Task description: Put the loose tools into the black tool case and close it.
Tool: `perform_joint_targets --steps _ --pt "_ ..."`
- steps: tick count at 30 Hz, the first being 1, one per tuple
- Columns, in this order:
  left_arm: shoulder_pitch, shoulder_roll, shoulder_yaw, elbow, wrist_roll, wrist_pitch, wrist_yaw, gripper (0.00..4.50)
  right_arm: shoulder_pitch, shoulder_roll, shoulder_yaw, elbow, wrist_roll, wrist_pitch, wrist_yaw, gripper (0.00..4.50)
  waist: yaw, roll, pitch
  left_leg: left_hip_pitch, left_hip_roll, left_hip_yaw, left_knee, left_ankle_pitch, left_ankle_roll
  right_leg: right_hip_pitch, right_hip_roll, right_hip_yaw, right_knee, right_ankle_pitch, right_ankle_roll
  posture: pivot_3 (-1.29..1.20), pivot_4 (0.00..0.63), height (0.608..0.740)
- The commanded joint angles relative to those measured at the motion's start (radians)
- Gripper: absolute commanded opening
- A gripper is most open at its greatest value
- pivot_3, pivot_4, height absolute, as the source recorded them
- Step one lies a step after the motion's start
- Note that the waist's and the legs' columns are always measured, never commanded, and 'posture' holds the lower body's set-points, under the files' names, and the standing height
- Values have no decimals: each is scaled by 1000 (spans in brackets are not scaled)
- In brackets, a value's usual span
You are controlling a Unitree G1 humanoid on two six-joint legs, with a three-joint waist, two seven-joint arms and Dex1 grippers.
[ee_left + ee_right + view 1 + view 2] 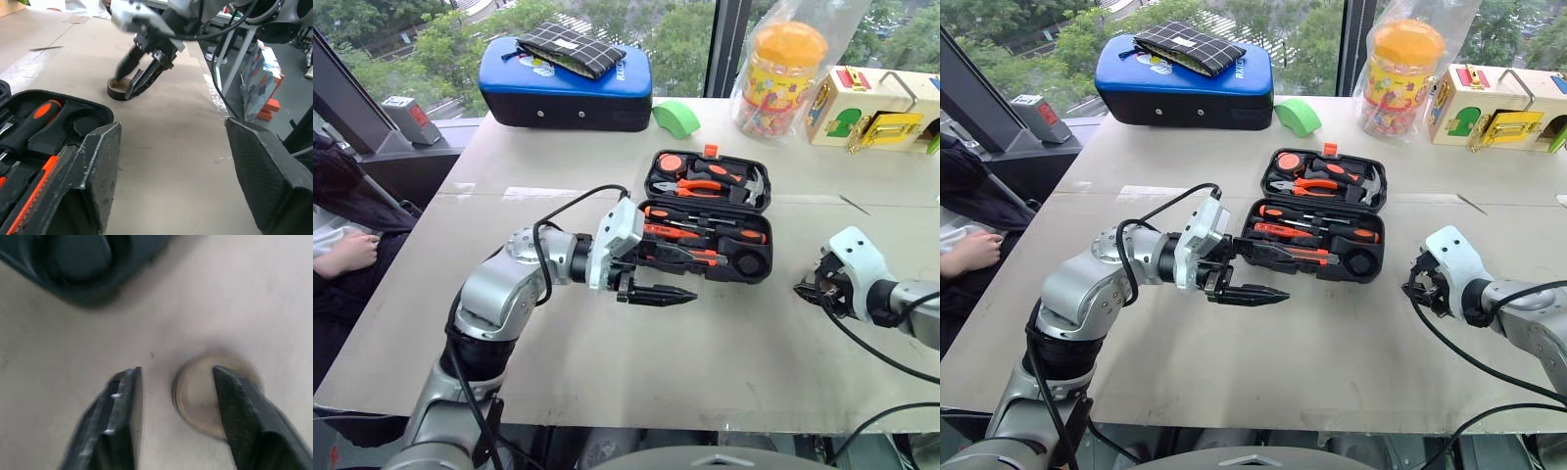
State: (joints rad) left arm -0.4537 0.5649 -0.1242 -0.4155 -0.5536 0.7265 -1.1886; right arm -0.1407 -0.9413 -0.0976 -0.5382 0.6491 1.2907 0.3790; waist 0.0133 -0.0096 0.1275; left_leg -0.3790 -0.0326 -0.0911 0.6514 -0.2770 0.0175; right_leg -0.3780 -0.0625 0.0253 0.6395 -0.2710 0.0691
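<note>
Far left, at the counter's (607,382) edge: a person's hand (347,257) resting on dark clothing. Back left of the counter: a blue-and-black case (566,90) with a checked black pouch (570,49) lying on top; just right of it, a green arch-shaped block (676,117). Left of centre: left pincer (658,294), pointing level toward the right, fingers parted wide in the left wrist view and holding nothing, hovering just in front of the near-left corner of the black tool case (707,213). Centre: that case, lying open on the counter, lid half at the back holding orange-handled pliers (690,186) and a hammer (751,184), small orange latch (710,150) at the far edge; near half holding two orange-and-black-handled screwdrivers (705,215), a slim orange tester screwdriver (671,232) and an orange-black utility knife (690,255), with a round recess (750,262) at the near-right corner standing empty. Right of the case, on bare counter and apart from it: small dark tape roll (117,89), lying flat. Right pincer (139,81), angled downward, fingers narrowly parted and straddling the roll's rim, one finger inside the ring and one outside; whether they press on it cannot be told. Back right: a clear jar with an orange lid (781,73), then a wooden latch-board toy box (871,108).
</note>
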Motion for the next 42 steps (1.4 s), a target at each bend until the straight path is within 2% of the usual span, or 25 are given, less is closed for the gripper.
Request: perform_joint_targets --steps 1,2,7,12,15,18,24,31,34,37,38,40,42 --pt "23 25 26 -64 -33 -5 31 3476 -41 -25 31 25 -20 25 30 522 -1 0 0 0 0 0 0 0 0 0 0 0 0 0 0 0 150 740" --pt "33 32 28 -69 -35 -8 37 3476 -49 -32 42 33 -26 24 39 77 -2 0 0 0 0 0 0 0 0 0 0 0 0 0 0 0 150 740" --pt "74 58 47 -79 -48 -26 65 3476 -79 -54 51 31 -38 6 84 77 -2 1 0 1 0 1 0 0 0 0 0 0 0 0 0 0 150 740" --pt "168 106 117 -106 -85 -42 74 3476 -226 -26 10 -80 105 67 180 77 -9 3 2 1 1 1 0 0 0 0 1 0 0 0 0 0 150 740" --pt "266 152 175 -139 -88 -68 72 3476 -392 34 113 -69 127 123 184 77 -23 3 2 1 1 0 -1 0 0 0 1 0 0 0 0 0 150 740" --pt "303 163 209 -160 -109 -65 101 3476 -474 70 212 -2 92 127 190 77 -25 2 2 1 1 0 -1 0 0 0 0 0 0 0 0 0 150 740" --pt "346 178 238 -189 -111 -76 156 3476 -518 53 391 119 -22 35 243 77 -4 2 3 -1 -1 -1 -1 0 0 -1 -3 -1 -3 0 0 0 150 740" --pt "408 184 258 -249 -123 -75 220 3476 -534 32 492 190 -99 -44 344 77 -3 2 3 0 0 -1 -3 0 0 -1 -7 -1 -3 0 0 0 150 740" --pt "422 185 260 -252 -121 -76 245 3476 -545 39 498 207 -122 -75 380 896 -2 2 3 0 0 0 -3 0 0 -1 -7 -1 -3 0 0 0 150 740" --pt "426 179 263 -235 -125 -57 284 3476 -547 37 450 183 -99 -73 418 2333 -2 2 3 0 -1 0 -3 0 0 -1 -7 -1 -3 0 0 0 150 740" --pt "421 177 262 -221 -125 -43 302 3476 -545 36 409 165 -68 -57 433 2490 -2 3 3 0 0 0 -3 0 0 -1 -7 -1 -3 0 0 0 150 740" --pt "362 126 261 -158 -138 47 428 3476 -543 50 277 149 2 2 430 2490 0 3 4 -1 0 -1 -4 0 0 -1 -7 -2 -4 0 0 0 150 740" --pt "288 68 260 -99 -137 107 536 3476 -537 97 164 170 14 29 367 2490 4 4 5 -1 -1 -2 -4 0 0 -1 -8 -2 -4 0 0 0 150 740"
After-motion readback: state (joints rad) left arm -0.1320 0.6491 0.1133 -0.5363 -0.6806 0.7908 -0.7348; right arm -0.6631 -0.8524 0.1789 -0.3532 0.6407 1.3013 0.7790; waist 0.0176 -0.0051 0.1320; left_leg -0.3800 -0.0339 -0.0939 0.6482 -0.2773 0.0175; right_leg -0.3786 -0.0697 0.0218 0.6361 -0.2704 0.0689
